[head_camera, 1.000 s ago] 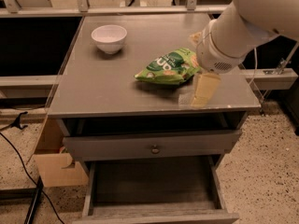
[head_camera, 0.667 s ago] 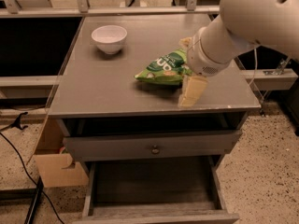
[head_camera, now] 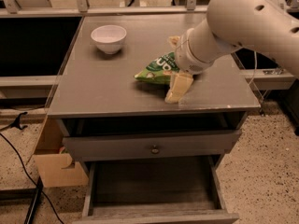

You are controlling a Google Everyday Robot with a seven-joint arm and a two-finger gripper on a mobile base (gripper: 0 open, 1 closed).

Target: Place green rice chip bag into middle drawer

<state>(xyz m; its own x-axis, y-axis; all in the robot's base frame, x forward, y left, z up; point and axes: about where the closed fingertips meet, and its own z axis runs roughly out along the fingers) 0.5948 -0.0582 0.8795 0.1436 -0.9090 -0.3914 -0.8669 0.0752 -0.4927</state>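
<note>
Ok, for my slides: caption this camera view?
End effector at the green rice chip bag on cabinet top; middle drawer open below.

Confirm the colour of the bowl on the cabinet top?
Plain white bowl, camera view; the gripper sits at the green rice chip bag.

White arm (head_camera: 243,22), cream claw (head_camera: 172,70) above tabletop (head_camera: 103,85)

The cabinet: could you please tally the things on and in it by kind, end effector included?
Bags: 1, the green bag.
Bowls: 1, the white bowl, left of and behind the bag.
Drawers: 2, the upper drawer with a knob and the lower drawer, pulled open.
End effectors: 1, the end effector, at the bag.
Total: 5.
</note>
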